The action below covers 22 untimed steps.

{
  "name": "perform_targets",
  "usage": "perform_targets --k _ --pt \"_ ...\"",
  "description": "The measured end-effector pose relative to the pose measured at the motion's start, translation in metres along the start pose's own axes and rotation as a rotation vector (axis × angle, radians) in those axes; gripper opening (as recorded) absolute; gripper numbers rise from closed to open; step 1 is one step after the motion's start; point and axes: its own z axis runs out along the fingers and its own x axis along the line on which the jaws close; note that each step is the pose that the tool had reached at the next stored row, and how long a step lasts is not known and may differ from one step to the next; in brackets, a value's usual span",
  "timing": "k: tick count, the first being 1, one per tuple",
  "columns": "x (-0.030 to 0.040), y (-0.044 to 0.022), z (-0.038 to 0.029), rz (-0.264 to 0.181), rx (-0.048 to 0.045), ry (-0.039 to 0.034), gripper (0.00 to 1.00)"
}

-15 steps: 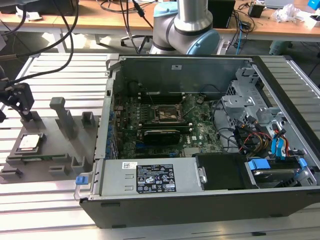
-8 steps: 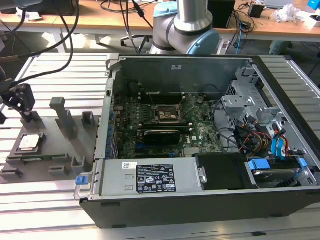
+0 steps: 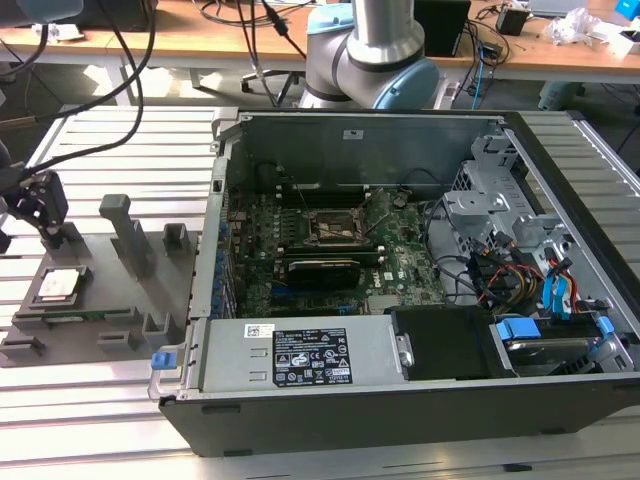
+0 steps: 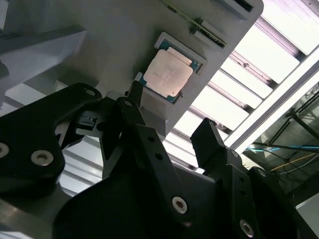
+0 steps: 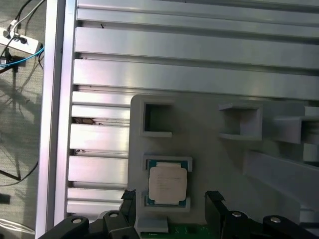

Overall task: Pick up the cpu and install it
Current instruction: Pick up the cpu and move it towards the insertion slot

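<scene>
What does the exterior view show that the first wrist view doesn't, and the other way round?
The exterior view gives you the open computer case with its motherboard socket, and the arm rising behind it. The first wrist view gives instead a close look down at the open claw flanking the cpu, plus a white box with cables on the floor. Shared: the cpu resting in the grey tray on the slatted table, with the claw hovering near it.

An open computer case (image 3: 400, 405) lies on the slatted aluminium bench (image 3: 120, 140). A grey fixture plate (image 3: 100, 290) with upright blocks (image 3: 128, 232) sits beside it, toward the exterior view's left.
</scene>
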Motion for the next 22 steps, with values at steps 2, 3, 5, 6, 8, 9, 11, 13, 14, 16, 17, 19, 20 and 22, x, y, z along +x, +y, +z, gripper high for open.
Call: perform_targets --k 2,3,5,6,8,9,11,13,14,16,17,19,20,22 --pt "0.0007 0.0001 0.0022 0.0 0.0001 0.0002 0.66" --pt "0.0007 0.0001 0.0029 0.0 0.0001 0.0001 0.66" --pt "0.0007 0.0001 0.0044 0.0 0.0001 0.0001 0.66" --pt "0.0007 0.0001 0.0051 0.0 0.0001 0.0001 0.66" --pt "0.0008 0.0001 0.0067 0.0 0.0001 0.0001 0.66" --pt "0.0008 0.0001 0.0077 0.0 0.0001 0.0001 0.66" --pt "0.0009 0.0002 0.009 0.0 0.0001 0.0001 0.66" --pt "0.001 0.0002 0.0103 0.0 0.0001 0.0001 0.66" --pt "0.0011 0.0002 0.0114 0.0 0.0 0.0001 0.66" --pt "0.0011 0.0002 0.0133 0.0 0.0001 0.0001 0.66" --pt "0.0011 0.0002 0.014 0.0 0.0001 0.0001 0.66" --pt "0.0012 0.0003 0.0155 0.0 0.0 0.0001 0.66" --pt "0.0012 0.0002 0.0165 0.0 0.0001 0.0002 0.66" --pt "0.0013 0.0003 0.0179 0.0 0.0001 0.0001 0.66"
